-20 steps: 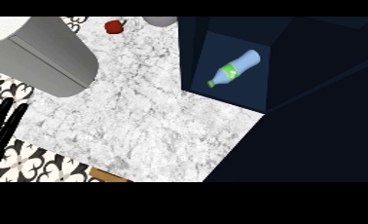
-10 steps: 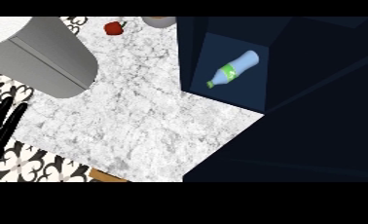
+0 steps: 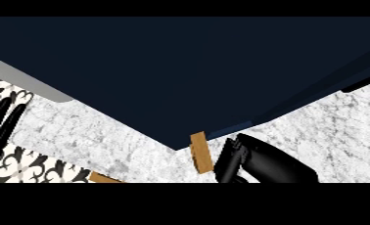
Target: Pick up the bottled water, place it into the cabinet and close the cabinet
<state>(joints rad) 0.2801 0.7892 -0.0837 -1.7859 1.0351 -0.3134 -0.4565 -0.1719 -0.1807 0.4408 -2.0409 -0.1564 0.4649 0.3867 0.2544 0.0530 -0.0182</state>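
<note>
the bottled water no longer shows; half a second ago it lay on its side inside the open cabinet, and now a broad dark navy cabinet door [image 3: 180, 72] fills most of the view and hides it. that suggests the door has swung over and the closing step is under way or nearly done. the right hand [image 3: 242, 163] sits low beside a wooden handle [image 3: 201, 152], fingers curled, apparently clasping nothing. marble counter [image 3: 80, 136] shows below. at the left edge, dark fingers of the left hand [image 3: 11, 116] rest straight.
</note>
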